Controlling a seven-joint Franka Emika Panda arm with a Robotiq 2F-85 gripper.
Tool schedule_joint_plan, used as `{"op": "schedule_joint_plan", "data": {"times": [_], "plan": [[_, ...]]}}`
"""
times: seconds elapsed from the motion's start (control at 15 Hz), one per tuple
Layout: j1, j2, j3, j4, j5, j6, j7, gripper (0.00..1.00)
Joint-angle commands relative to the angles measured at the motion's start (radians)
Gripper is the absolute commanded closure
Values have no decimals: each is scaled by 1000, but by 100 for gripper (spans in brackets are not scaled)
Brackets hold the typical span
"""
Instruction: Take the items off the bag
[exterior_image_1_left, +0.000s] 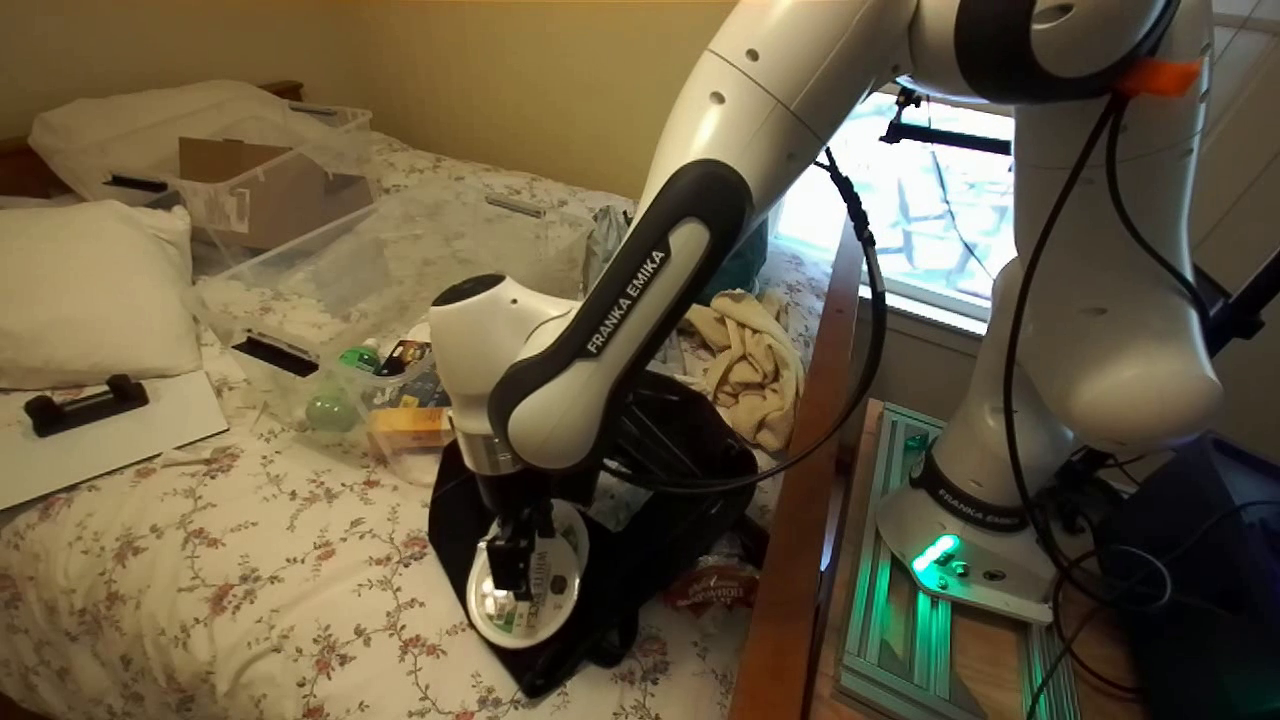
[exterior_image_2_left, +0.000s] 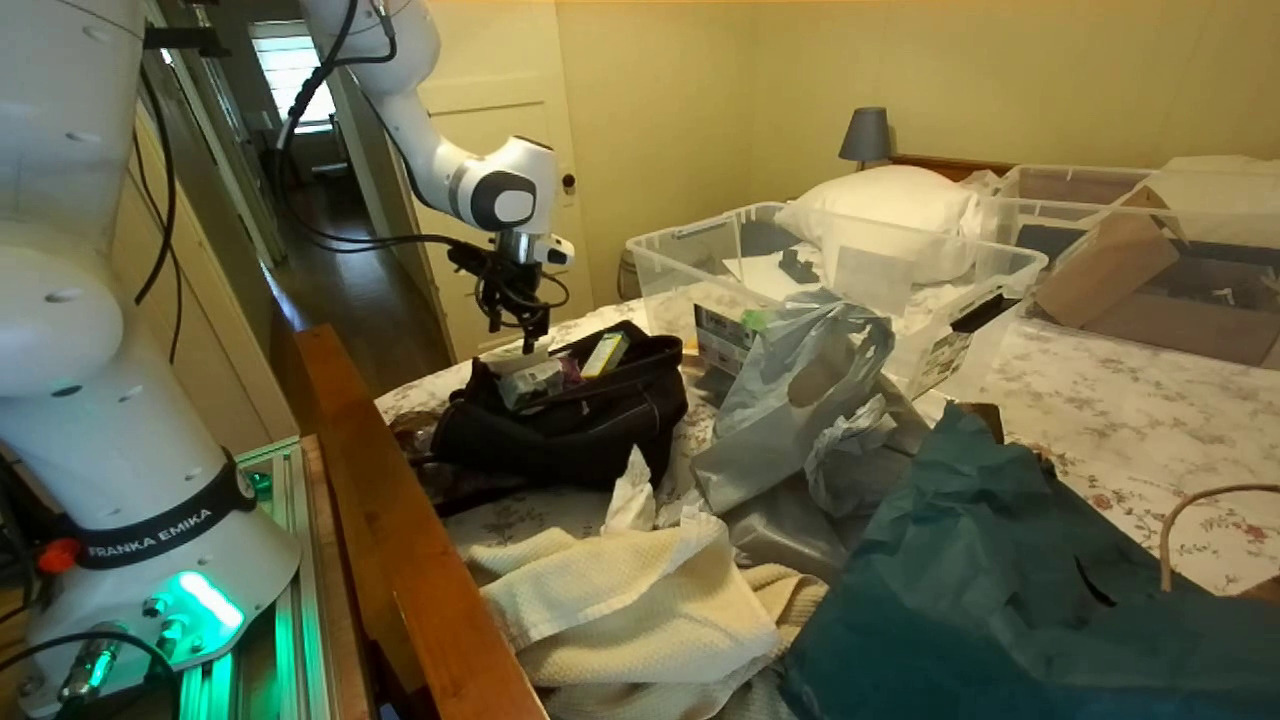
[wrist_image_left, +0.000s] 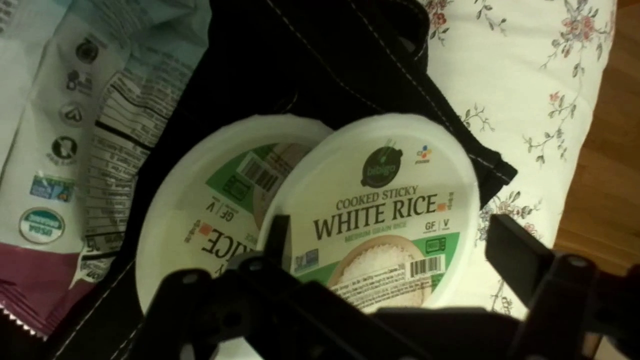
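Observation:
A black bag (exterior_image_1_left: 690, 510) lies open on the bed and shows in both exterior views (exterior_image_2_left: 560, 440). Two round white rice bowls lie on it in the wrist view. The front bowl (wrist_image_left: 385, 215) partly covers the rear bowl (wrist_image_left: 185, 200). My gripper (wrist_image_left: 392, 245) is open and empty above the front bowl. One fingertip is over this bowl near the overlap, the other is past its outer rim, over the bedspread. A pouch with a maroon end (wrist_image_left: 55, 200) lies beside the bowls. A yellow and white box (exterior_image_2_left: 605, 355) sits in the bag's opening.
A clear plastic bin (exterior_image_2_left: 690, 265) with items stands beside the bag. A grey plastic bag (exterior_image_2_left: 770, 430), a cream towel (exterior_image_2_left: 630, 610) and a teal bag (exterior_image_2_left: 960, 600) lie nearby. A red package (exterior_image_1_left: 715, 588) lies between the bag and the wooden rail (exterior_image_1_left: 785, 620).

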Motion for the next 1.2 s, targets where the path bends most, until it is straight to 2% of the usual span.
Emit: {"op": "schedule_joint_plan", "data": {"times": [0.0,0.6,1.13], "plan": [[45,-11,-36,3,-41,4,95,0],[109,-50,-92,-30,-108,108,255,0],[105,-19,-105,-30,-110,122,267,0]]}}
